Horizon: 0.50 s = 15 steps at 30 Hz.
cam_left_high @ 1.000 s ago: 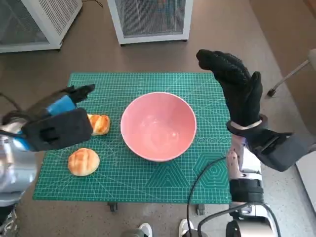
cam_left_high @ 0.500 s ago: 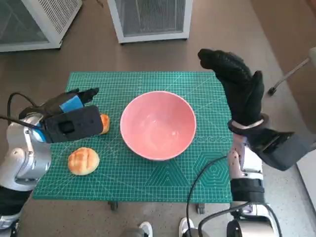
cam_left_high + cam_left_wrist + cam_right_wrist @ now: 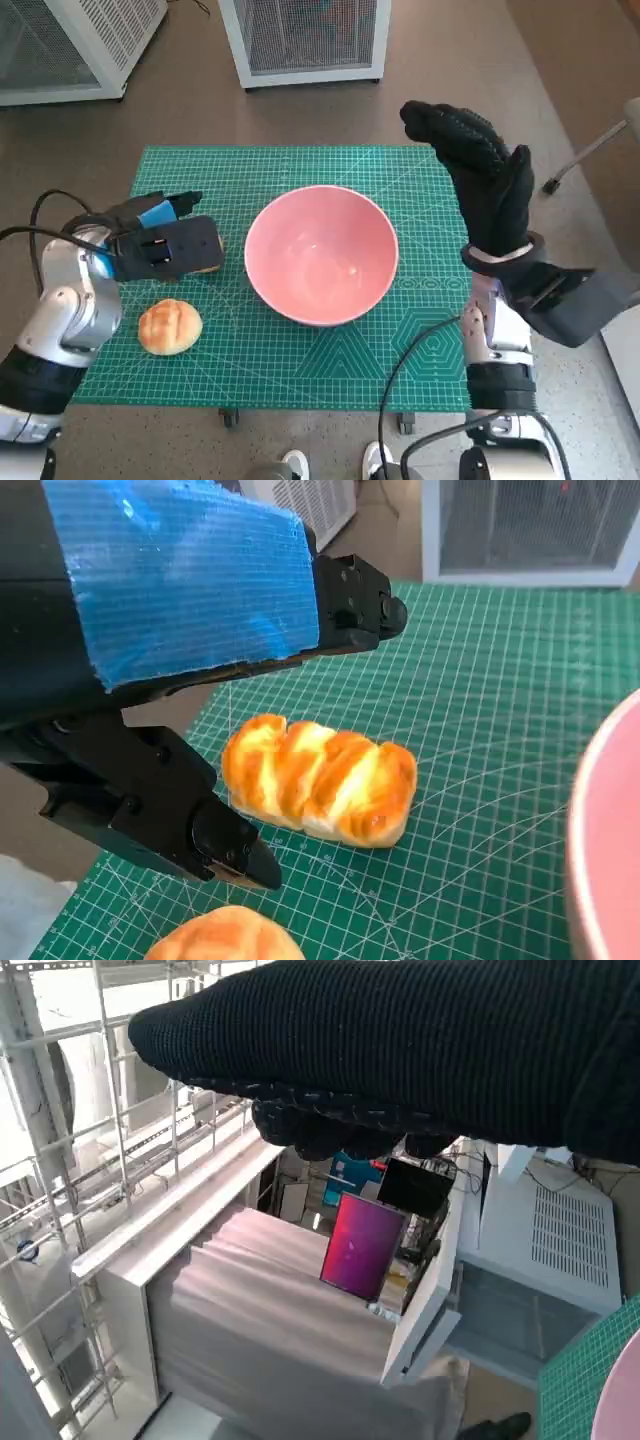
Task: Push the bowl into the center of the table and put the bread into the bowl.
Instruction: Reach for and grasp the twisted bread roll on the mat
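The pink bowl (image 3: 321,254) sits near the middle of the green cutting mat (image 3: 300,370), holding nothing. From the head view the left hand (image 3: 165,243) covers most of a striped bread roll (image 3: 208,262) just left of the bowl; the left wrist view shows that roll (image 3: 320,778) whole, lying on the mat between the spread black fingers (image 3: 350,605), untouched. A round bun (image 3: 169,326) lies nearer, at the mat's left. The right hand (image 3: 480,175) hangs raised at the bowl's right, fingers spread, holding nothing; its wrist view shows the glove (image 3: 420,1050) against the room, with a corner of the mat and bowl.
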Motion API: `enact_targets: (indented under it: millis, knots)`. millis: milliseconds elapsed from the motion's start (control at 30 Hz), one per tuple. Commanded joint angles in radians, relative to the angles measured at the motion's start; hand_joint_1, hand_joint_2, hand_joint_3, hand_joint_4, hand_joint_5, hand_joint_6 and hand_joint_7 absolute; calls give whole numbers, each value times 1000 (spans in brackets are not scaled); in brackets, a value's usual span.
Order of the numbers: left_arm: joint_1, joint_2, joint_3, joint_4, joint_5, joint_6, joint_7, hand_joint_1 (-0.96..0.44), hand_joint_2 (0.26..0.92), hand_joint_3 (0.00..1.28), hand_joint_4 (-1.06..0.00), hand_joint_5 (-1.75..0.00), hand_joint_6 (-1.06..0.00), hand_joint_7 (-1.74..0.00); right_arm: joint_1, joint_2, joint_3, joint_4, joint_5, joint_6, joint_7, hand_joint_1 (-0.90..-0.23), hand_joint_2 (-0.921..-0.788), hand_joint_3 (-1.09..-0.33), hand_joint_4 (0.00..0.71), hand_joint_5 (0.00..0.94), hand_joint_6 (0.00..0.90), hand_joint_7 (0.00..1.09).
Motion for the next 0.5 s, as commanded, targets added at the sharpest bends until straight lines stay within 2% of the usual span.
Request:
enact_targets:
  millis: [33, 500]
  knots:
    - [-36, -29, -18, 63, 35, -22, 12, -4, 720, 16, -13, -5, -205, -19, 25, -7, 1, 5, 7, 13, 9, -671, -921, -832, 223, 2, 267, 94]
    - [-79, -83, -32, 245, 74, -81, 51, -4, 730, 18, -89, -16, -273, -30, 29, -8, 1, -8, 13, 20, 10, -669, -921, -833, 223, 1, 263, 102]
